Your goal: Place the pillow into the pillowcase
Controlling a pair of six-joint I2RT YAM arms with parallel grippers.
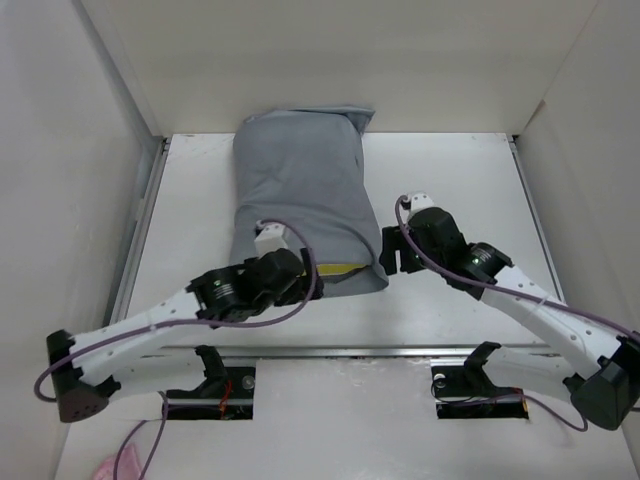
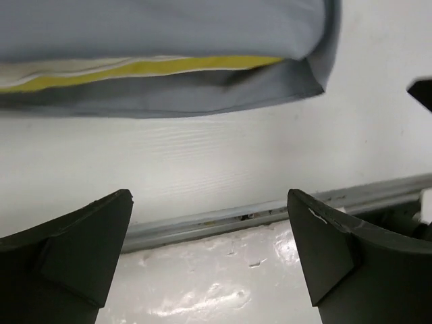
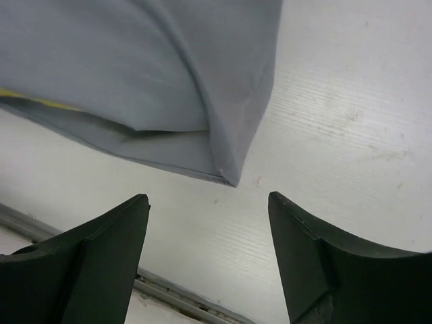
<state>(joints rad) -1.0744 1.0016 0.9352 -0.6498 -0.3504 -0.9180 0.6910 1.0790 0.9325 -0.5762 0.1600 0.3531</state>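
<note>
Overhead and wrist views of two arms at a filled grey pillowcase [image 1: 300,190]. The pillowcase lies lengthwise on the white table [image 1: 460,200], its open end toward both grippers and its closed end on the far side of them. The pillow [image 1: 340,267] is inside the sack. Only a strip of its yellow edge shows at the mouth, between the two grippers in the overhead view. The left gripper [image 1: 290,280] hangs over the near left part of the mouth, with its jaws spread wide and nothing between them. In the left wrist view, the gripper [image 2: 209,196] has the open hem of the pillowcase [image 2: 169,27] ahead of its fingertips and apart from them. The cream and yellow pillow [image 2: 135,67] is sandwiched between the upper and lower grey layers, and a metal rail [image 2: 202,226] crosses the table between the fingers. The right gripper [image 1: 395,250] sits just beside the near right corner of the sack, its jaws likewise parted and empty. In the right wrist view, the gripper [image 3: 209,196] has the pointed corner of the pillowcase [image 3: 135,67] just ahead of the gap between its fingers, without touching it. A thin yellow sliver of the pillow [image 3: 20,96] shows to the far left, and the rail [image 3: 169,287] runs between the fingers.
</note>
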